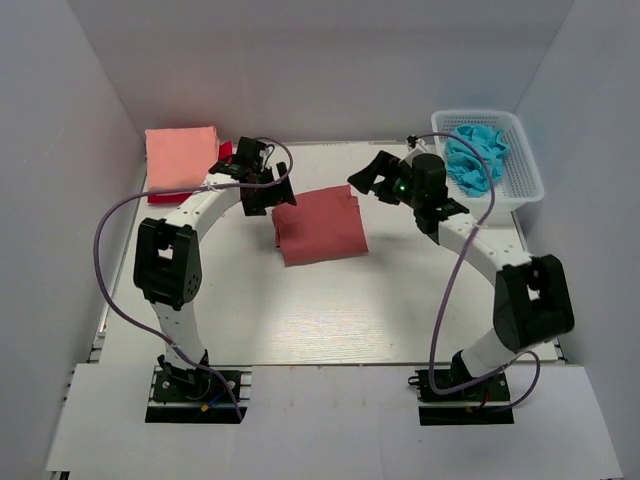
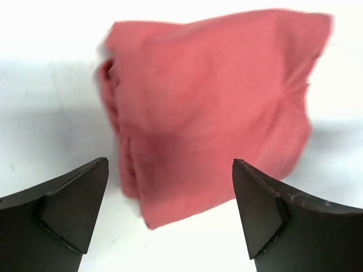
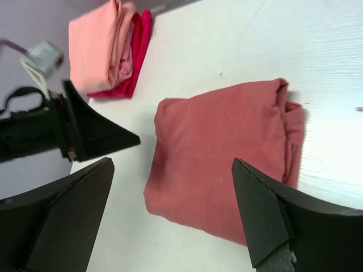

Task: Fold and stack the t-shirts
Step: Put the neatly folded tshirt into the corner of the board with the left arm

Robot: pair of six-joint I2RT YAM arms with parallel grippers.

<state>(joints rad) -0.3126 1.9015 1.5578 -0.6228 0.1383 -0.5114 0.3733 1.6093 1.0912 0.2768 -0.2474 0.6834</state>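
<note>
The soft brick-red tee (image 1: 320, 225) lies mid-counter (image 1: 300, 320), folded into a rumpled rectangle. The left hand (image 2: 170, 164) and right hand (image 3: 173, 164) hover beside it, spread wide and empty. The folded salmon-pink tee (image 1: 180, 155) tops the bright red tee (image 3: 139, 51) at far left.

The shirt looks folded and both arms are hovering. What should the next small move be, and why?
Probably lower the open left gripper onto the left edge of the brick-red shirt and pinch. It lies folded mid-table, apart from the pink shirt stacked on the red shirt at the far left, so it likely goes there next.
</note>
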